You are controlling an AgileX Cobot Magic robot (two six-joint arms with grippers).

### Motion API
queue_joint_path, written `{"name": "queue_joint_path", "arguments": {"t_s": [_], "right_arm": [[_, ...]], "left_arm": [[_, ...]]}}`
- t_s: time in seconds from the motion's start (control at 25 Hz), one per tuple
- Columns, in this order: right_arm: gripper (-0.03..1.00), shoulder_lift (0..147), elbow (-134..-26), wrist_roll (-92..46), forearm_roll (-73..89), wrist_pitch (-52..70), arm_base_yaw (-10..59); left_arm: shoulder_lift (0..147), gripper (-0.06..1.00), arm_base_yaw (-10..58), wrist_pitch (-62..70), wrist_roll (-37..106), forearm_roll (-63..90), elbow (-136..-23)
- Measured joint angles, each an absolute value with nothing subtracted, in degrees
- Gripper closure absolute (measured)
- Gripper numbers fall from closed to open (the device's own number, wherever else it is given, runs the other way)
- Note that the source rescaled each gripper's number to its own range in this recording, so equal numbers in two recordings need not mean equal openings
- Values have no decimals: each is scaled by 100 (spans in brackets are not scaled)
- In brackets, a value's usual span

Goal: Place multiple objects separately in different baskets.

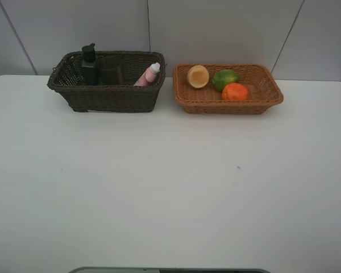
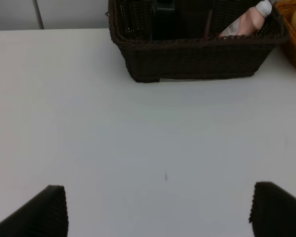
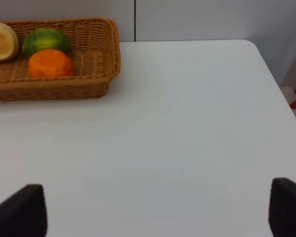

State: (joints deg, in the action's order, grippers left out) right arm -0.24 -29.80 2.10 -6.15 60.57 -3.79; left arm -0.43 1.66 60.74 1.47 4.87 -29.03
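Both grippers, left (image 2: pixel 158 212) and right (image 3: pixel 158 212), hung wide open and empty; bottles in dark basket (image 1: pixel 108 96), fruit in tan basket (image 1: pixel 227 101) beside it—only risk: snagging a rim.

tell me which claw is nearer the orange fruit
Right. The right claw hangs open over bare table with the orange fruit in its view; the left claw faces the dark brown basket, farther off.

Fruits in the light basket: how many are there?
3, all in the tan basket: a peach-like fruit at its left end, a green fruit in the middle, an orange in front of the green one. None seems hidden.
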Motion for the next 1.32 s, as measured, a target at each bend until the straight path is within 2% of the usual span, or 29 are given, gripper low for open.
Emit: {"name": "queue_joint_path", "arguments": {"t_s": [1.32], "right_arm": [[-3, -24, -2980, 210, -615, 6057, -379]], "left_arm": [[-43, 0, 166, 6074, 225, 353, -2903]]}}
